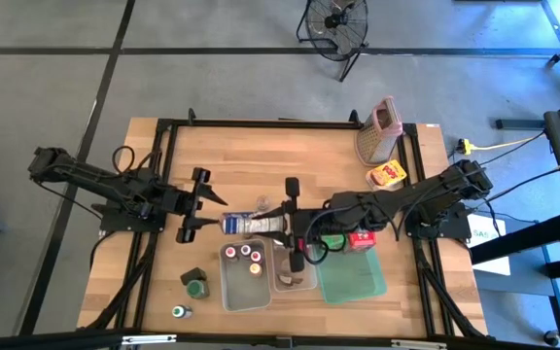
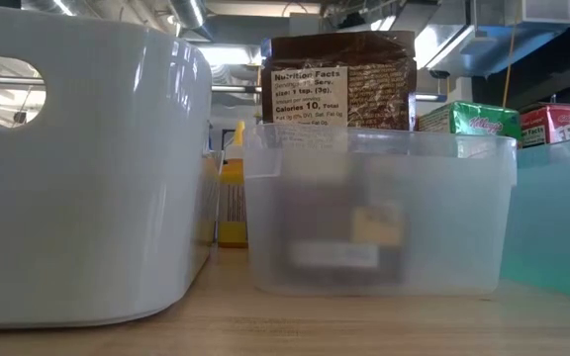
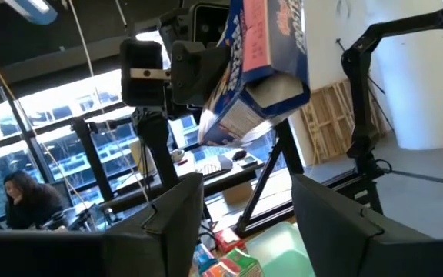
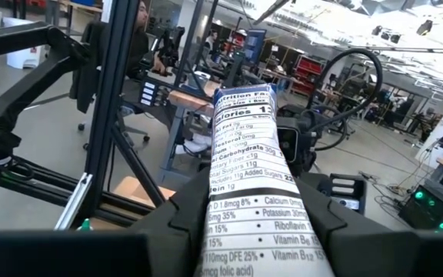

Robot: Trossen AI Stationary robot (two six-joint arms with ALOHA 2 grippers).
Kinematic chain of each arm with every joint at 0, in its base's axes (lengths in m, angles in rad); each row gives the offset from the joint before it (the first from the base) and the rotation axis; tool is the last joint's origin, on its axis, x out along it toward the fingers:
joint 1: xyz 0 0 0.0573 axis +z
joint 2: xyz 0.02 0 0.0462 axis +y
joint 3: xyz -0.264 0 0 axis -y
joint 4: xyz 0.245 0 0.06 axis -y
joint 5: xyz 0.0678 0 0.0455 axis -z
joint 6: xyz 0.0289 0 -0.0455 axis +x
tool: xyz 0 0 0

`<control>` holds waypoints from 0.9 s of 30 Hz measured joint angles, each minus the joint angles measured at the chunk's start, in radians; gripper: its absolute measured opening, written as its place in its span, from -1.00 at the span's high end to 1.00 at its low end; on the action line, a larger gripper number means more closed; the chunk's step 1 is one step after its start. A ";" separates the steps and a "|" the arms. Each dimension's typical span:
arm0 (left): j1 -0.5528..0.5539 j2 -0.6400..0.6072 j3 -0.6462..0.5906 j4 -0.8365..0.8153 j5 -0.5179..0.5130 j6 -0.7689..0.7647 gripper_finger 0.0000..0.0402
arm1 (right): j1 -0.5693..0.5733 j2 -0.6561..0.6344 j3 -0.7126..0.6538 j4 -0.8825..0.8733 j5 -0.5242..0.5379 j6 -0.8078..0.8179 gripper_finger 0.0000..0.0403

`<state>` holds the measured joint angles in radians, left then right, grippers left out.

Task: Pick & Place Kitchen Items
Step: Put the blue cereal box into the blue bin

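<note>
A blue and white carton (image 1: 248, 224) with a nutrition panel hangs level above the tubs, and my right gripper (image 1: 285, 226) is shut on it. In the left wrist view the carton (image 3: 254, 69) shows ahead with an end flap open. My left gripper (image 1: 194, 205) stands open just left of the carton's free end, with nothing between its fingers (image 3: 177, 223). Red-capped spice jars sit in the larger white tub (image 1: 227, 292). A red carton (image 1: 362, 239) and a green carton (image 1: 331, 241) rest on the green tray (image 1: 358, 282). My right gripper pinches the carton's right end (image 4: 241, 231) between its two fingers (image 4: 183, 223). The fingers come level from the table's right side and lie along the carton. The carton sticks out past the fingertips toward the left arm, lifted clear of the tubs.
A metal grater with a pink top (image 1: 377, 131) and a yellow packet (image 1: 386, 175) stand at the far right. Two green-capped jars (image 1: 197, 288) (image 1: 178, 312) and a dark item (image 1: 192, 275) sit near the front left. A smaller tub (image 2: 379, 213) holds a brown pouch (image 2: 339, 84).
</note>
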<state>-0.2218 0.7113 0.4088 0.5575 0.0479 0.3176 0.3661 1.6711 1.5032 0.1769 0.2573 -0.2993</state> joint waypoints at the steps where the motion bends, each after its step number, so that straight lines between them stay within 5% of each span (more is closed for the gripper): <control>1: 0.000 0.000 0.000 0.000 0.000 0.000 -0.02 | 0.000 0.000 0.000 -0.001 0.000 0.000 0.39; 10: 0.001 0.006 0.000 0.000 -0.022 -0.013 -0.48 | -0.003 0.000 0.000 -0.001 0.000 0.001 0.39; 27: 0.001 0.166 0.001 0.240 -0.029 0.029 -0.51 | -0.034 0.051 0.000 0.103 -0.009 -0.069 0.39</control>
<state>-0.2207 0.8774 0.4095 0.7979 0.0189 0.3462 0.3317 1.7222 1.5028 0.2803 0.2485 -0.3679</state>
